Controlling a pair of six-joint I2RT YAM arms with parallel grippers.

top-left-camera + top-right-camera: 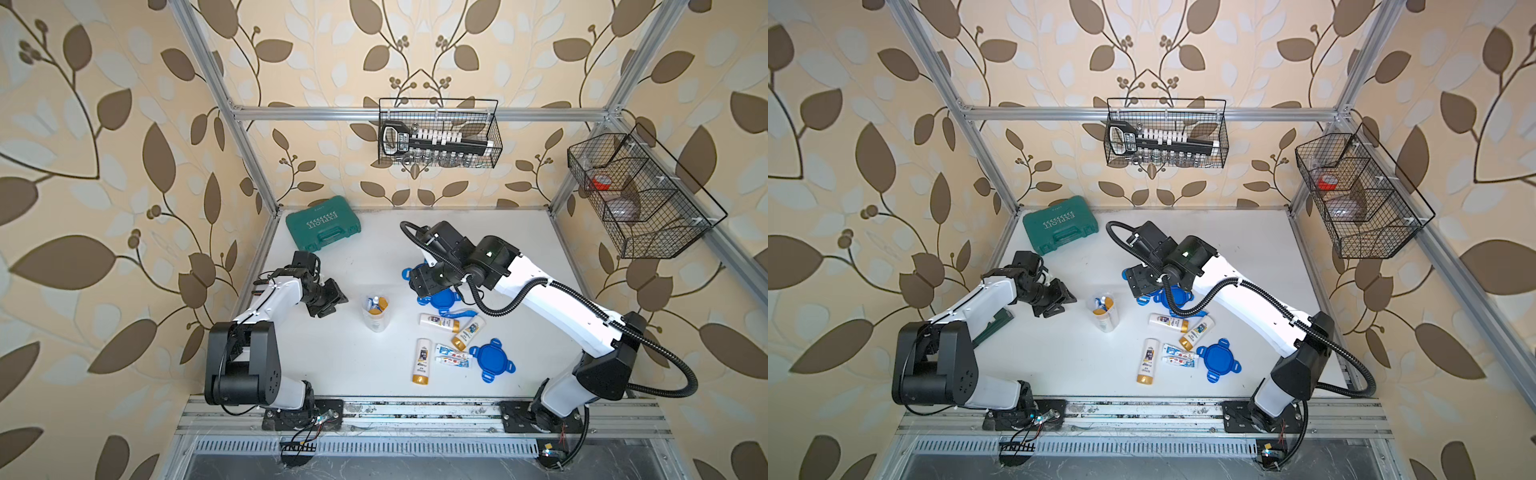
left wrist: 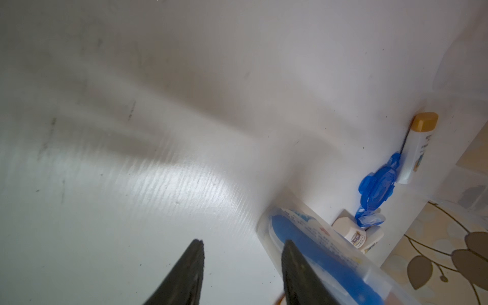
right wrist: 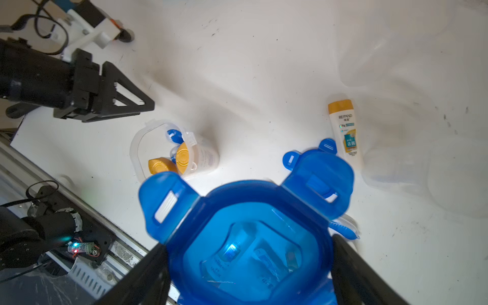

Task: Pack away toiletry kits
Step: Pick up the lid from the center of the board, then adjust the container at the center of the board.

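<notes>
An open clear jar (image 1: 376,313) stands mid-table holding gold-capped bottles and a blue toothbrush, and shows in the right wrist view too (image 3: 169,150). My left gripper (image 1: 328,303) hovers just left of it, open, with only bare table between its fingers (image 2: 241,264). The jar (image 2: 317,250) lies beside one finger. My right gripper (image 3: 248,243) is shut on a blue four-tab lid (image 3: 250,211), held above the table behind the jar (image 1: 419,282). Three loose bottles (image 1: 422,360), toothpaste tubes (image 1: 452,355) and another blue lid (image 1: 491,359) lie at the front right.
A green tool case (image 1: 323,224) sits at the back left. A further blue lid (image 1: 444,298) and a blue toothbrush (image 1: 463,312) lie under the right arm. Wire baskets hang on the back wall (image 1: 440,133) and the right wall (image 1: 640,195).
</notes>
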